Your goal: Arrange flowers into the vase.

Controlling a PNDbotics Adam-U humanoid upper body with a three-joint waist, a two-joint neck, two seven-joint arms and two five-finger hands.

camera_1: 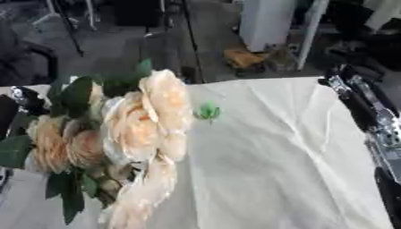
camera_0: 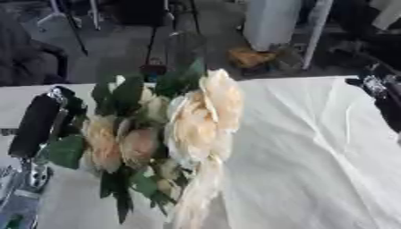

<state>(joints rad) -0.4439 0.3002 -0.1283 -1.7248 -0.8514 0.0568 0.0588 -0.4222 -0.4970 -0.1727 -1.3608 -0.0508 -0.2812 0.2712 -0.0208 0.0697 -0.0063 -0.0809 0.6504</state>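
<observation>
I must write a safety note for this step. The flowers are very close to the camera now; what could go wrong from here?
1. The bunch of flowers fills the middle of the view and only the top of the vase shows, so aiming the stems may be blind.
2. The left arm is partly behind the leaves; its hand shows only in part, so a slipping grasp could go unnoticed.
3. A small green piece lies alone on the white cloth; perhaps a leaf, so more may drop.

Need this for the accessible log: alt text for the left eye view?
A bunch of cream and peach flowers with green leaves fills the middle of the view, close to the camera, above a table covered in a creased white cloth. The robot's black left arm stands beside the bunch at the view's left; part of its right arm shows at the right edge.
</observation>
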